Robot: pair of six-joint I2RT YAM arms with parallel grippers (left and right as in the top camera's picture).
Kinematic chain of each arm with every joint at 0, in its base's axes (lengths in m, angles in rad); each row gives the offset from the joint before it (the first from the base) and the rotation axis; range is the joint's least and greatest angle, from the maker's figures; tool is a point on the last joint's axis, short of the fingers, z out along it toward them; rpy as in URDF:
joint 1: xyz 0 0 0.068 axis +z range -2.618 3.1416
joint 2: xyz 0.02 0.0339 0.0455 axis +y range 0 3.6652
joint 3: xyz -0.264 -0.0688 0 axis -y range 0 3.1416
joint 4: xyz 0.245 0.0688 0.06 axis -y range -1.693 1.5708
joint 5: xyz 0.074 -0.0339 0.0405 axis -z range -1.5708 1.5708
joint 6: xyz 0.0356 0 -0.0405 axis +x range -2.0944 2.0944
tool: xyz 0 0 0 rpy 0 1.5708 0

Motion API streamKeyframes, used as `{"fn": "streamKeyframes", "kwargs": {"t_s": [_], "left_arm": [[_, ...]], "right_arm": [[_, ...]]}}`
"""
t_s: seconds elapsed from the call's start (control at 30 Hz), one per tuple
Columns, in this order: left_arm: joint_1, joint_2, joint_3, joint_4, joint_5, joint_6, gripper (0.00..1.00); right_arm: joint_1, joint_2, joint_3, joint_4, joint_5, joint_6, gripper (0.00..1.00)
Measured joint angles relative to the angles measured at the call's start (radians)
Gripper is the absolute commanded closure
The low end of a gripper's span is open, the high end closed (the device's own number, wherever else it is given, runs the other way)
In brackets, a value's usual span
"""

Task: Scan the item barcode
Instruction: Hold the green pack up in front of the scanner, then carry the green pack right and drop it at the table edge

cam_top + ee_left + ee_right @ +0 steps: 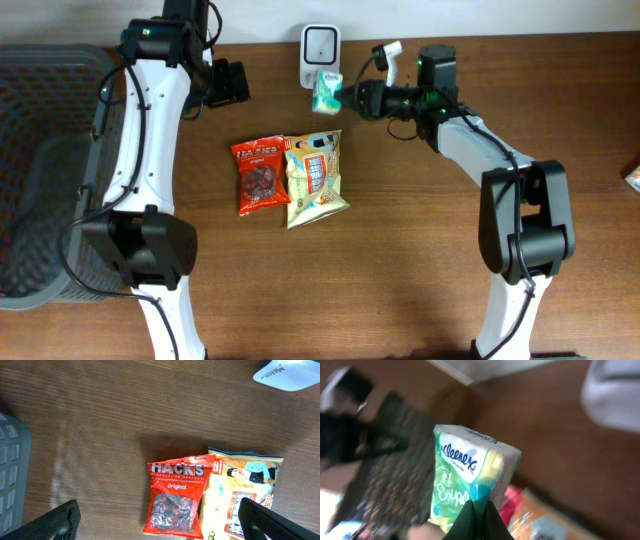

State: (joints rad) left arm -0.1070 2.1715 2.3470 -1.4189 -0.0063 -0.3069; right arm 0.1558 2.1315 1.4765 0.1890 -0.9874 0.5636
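Note:
A green and white Kleenex tissue pack (pixel 326 92) (pixel 470 480) hangs in the air in front of the white barcode scanner (pixel 320 47), at the back middle of the table. My right gripper (pixel 347 97) (pixel 479 510) is shut on the pack's lower edge, its black fingers pinched together. My left gripper (pixel 228 83) (pixel 160 519) stands open above the table at the back left, holding nothing. Its fingertips (pixel 55 520) are behind the red Hacks bag (pixel 176 500). Whether the pack's barcode faces the scanner is hidden.
A red Hacks candy bag (pixel 260 176) and a yellow snack bag (pixel 314 178) (pixel 240 495) lie side by side mid-table. A dark mesh basket (pixel 40 170) fills the left edge. A corner of the scanner (pixel 287 371) shows in the left wrist view.

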Motion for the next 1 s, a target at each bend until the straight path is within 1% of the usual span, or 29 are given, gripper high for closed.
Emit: {"fn": "streamKeyframes", "kwargs": {"t_s": [0.03, 0.07, 0.13, 0.2, 0.23, 0.27, 0.3, 0.33, 0.37, 0.4, 0.43, 0.53, 0.63, 0.77, 0.83, 0.87, 0.93, 1.0], "left_arm": [[0.0, 0.0, 0.0, 0.0, 0.0, 0.0, 0.01], [0.0, 0.0, 0.0, 0.0, 0.0, 0.0, 0.01], [0.0, 0.0, 0.0, 0.0, 0.0, 0.0, 0.01], [0.0, 0.0, 0.0, 0.0, 0.0, 0.0, 0.01], [0.0, 0.0, 0.0, 0.001, 0.0, 0.0, 0.01], [0.0, 0.0, 0.0, 0.0, 0.0, 0.0, 0.01], [0.0, 0.0, 0.0, 0.0, 0.0, 0.0, 0.01], [0.0, 0.0, 0.0, 0.0, 0.0, 0.0, 0.01], [0.0, 0.0, 0.0, 0.001, 0.0, 0.0, 0.01], [0.0, 0.0, 0.0, 0.0, 0.0, 0.0, 0.01], [0.0, 0.0, 0.0, -0.001, 0.0, 0.0, 0.01], [0.0, 0.0, 0.0, 0.0, 0.0, 0.0, 0.01], [0.0, 0.0, 0.0, 0.001, 0.0, 0.0, 0.01], [0.0, 0.0, 0.0, 0.0, 0.0, 0.0, 0.01], [0.0, 0.0, 0.0, 0.001, 0.0, 0.0, 0.01], [0.0, 0.0, 0.0, 0.001, 0.0, 0.0, 0.01], [0.0, 0.0, 0.0, 0.0, 0.0, 0.0, 0.01], [0.0, 0.0, 0.0, 0.001, 0.0, 0.0, 0.01]], "right_arm": [[0.007, 0.0, 0.022, -0.001, 0.084, 0.006, 0.96], [0.017, 0.003, 0.061, 0.0, 0.196, -0.02, 0.96], [0.045, 0.003, 0.119, 0.008, 0.389, -0.108, 0.96], [0.139, 0.003, 0.137, 0.008, 0.76, -0.426, 0.96], [0.209, 0.004, 0.137, 0.048, 0.986, -0.66, 0.96], [0.259, 0.007, 0.14, 0.093, 1.099, -0.814, 0.96], [0.295, 0.013, 0.144, 0.15, 1.17, -0.977, 0.96], [0.344, 0.039, 0.15, 0.237, 1.244, -1.227, 0.96], [0.345, 0.059, 0.154, 0.261, 1.275, -1.341, 0.96], [0.332, 0.086, 0.157, 0.304, 1.291, -1.405, 0.96], [0.306, 0.116, 0.158, 0.307, 1.297, -1.451, 0.96], [0.259, 0.148, 0.158, 0.295, 1.262, -1.468, 0.95], [0.26, 0.148, 0.158, 0.29, 1.18, -1.473, 0.95], [0.26, 0.186, 0.162, 0.274, 1.154, -1.476, 0.96], [0.255, 0.203, 0.161, 0.286, 1.171, -1.42, 0.96], [0.251, 0.205, 0.164, 0.309, 1.211, -1.354, 0.96], [0.229, 0.205, 0.201, 0.306, 1.303, -1.266, 0.96], [0.181, 0.2, 0.252, 0.225, 1.388, -1.161, 0.96]]}}
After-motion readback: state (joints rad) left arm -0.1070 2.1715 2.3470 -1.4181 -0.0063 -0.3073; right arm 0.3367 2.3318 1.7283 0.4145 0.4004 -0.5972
